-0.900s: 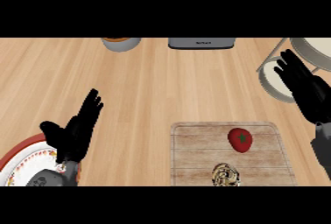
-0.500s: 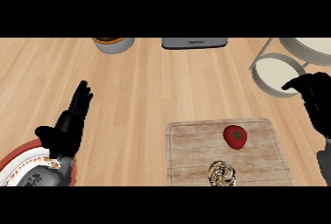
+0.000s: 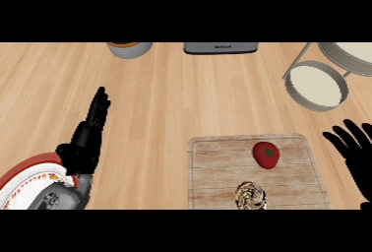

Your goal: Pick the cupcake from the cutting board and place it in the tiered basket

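Cupcake (image 3: 250, 195) sitting on cutting board (image 3: 218, 172) (near surface's front edge); right robot hand (image 3: 356, 150) hovering beside board, fingers spread, released; left robot hand (image 3: 88, 135) resting released.

cutting board (image 3: 218, 172) pale wood grain | cupcake (image 3: 251, 195) brown-white swirl | tomato (image 3: 266, 154) red

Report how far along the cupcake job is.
Nothing is done yet: the cupcake sits on the cutting board, near its front edge, beside a tomato. The right hand is open just off the board's right side, holding nothing; the left hand rests open. Grasping, lifting and placing in the tiered basket all remain.
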Robot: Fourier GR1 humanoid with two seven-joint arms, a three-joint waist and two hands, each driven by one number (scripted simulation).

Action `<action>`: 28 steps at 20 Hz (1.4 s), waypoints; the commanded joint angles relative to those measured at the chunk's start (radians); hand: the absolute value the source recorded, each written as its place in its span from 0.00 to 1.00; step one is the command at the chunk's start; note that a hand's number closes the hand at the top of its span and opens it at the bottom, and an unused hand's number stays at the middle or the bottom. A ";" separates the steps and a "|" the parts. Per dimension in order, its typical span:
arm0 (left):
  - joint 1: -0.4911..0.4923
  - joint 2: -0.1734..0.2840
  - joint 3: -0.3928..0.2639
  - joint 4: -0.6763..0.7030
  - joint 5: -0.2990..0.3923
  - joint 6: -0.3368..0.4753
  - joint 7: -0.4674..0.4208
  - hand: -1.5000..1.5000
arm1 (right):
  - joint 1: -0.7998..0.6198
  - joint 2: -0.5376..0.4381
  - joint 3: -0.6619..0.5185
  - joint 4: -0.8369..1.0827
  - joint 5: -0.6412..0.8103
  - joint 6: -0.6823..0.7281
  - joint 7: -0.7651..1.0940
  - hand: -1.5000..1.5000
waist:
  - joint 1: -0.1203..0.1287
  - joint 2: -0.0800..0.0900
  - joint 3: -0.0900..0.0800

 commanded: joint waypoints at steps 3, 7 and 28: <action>0.026 -0.001 -0.002 -0.011 -0.020 0.010 -0.002 0.50 | 0.143 -0.212 -0.169 -0.112 0.138 0.227 -0.062 0.00 | -0.011 -0.007 -0.004; 0.018 0.000 0.002 -0.007 -0.021 0.011 0.007 0.50 | 0.092 -0.359 -0.270 -0.259 0.350 0.231 -0.047 0.00 | -0.016 -0.013 -0.006; -0.066 -0.040 0.032 0.024 -0.060 -0.031 0.051 0.50 | 0.171 -0.352 -0.027 -1.091 0.814 0.025 0.538 0.00 | 0.020 0.002 -0.005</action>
